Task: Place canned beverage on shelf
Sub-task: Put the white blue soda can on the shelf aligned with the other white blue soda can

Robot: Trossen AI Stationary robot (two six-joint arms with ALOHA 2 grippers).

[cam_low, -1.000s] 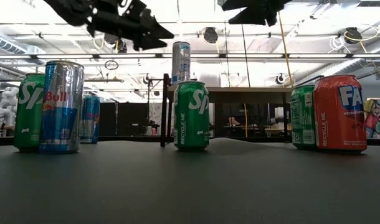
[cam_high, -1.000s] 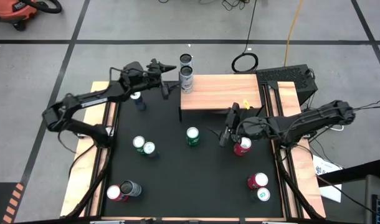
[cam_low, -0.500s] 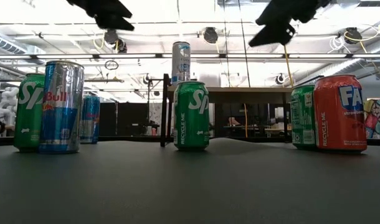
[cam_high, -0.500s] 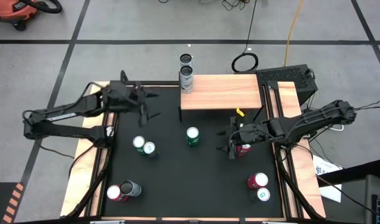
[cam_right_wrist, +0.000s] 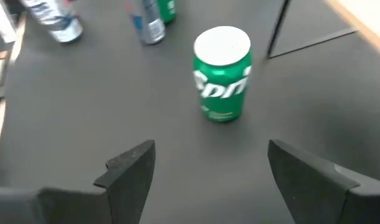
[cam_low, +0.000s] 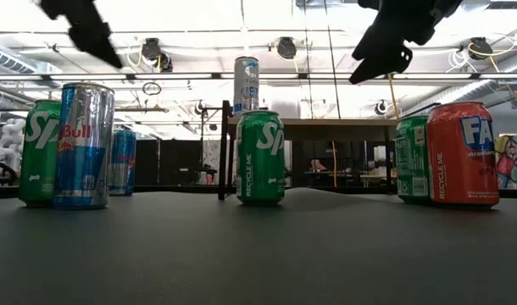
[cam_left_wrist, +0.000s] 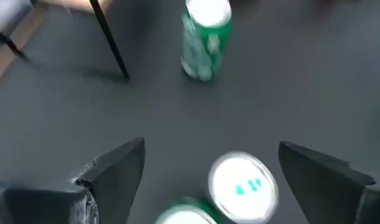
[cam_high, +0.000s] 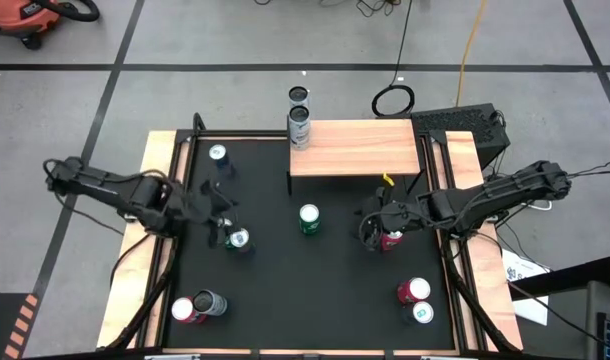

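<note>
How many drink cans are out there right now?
11: two tall cans on the shelf; a blue can far left; a pair by the left gripper; a green can mid-table; a red can by the right gripper; a near-left pair; a near-right pair. More may be hidden.

Red can (cam_high: 389, 238) mostly hidden under right claw (cam_high: 366, 228) in overhead view. Green can (cam_left_wrist: 184, 213) below left claw (cam_left_wrist: 210, 163) cut off by edge of left wrist view. Far cans (cam_right_wrist: 62, 23) blurred, cropped in right wrist view. Labels unreadable from above.
</note>
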